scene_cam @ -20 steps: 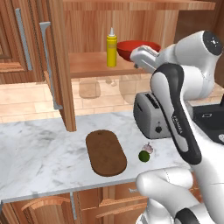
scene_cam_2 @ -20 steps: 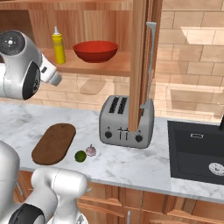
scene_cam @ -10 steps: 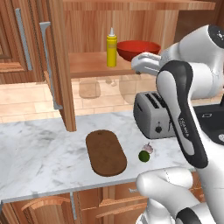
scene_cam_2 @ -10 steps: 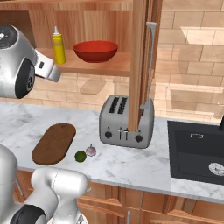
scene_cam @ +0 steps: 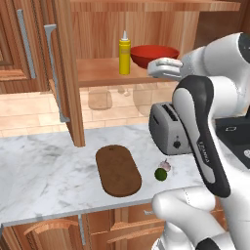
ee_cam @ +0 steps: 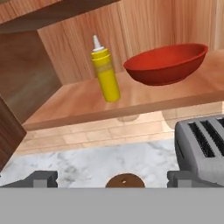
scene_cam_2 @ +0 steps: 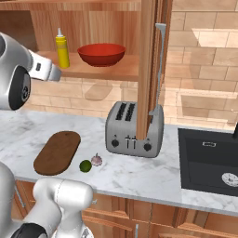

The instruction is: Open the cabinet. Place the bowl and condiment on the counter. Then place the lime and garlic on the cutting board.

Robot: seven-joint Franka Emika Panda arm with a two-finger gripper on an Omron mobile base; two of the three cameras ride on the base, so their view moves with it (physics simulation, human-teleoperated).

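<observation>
**Cabinet open, bowl and bottle on the shelf**

The cabinet [scene_cam: 63, 73] stood open, with both doors swung out. On its lower shelf [ee_cam: 131, 98] sat the red bowl [scene_cam_2: 101, 53] and the yellow condiment [scene_cam_2: 62, 48] bottle. The bottle stood upright, just beside the bowl but not touching it.

The robot's fingers [ee_cam: 41, 178] were spread wide apart and held nothing. They were up near the shelf, pointing at the bowl and the bottle, not touching either one.

Down below was the white marble surface [scene_cam: 44, 166]. The brown cutting board [scene_cam: 117, 170] lay flat on it. The green lime [scene_cam: 159, 174] and the pale garlic [scene_cam: 166, 165] sat on the surface to the right of the board, right next to each other. They were near the board but not on it. A grey toaster [scene_cam_2: 134, 130] stood behind them. A dark sink [scene_cam_2: 209, 160] was set in the surface at the far right
</observation>
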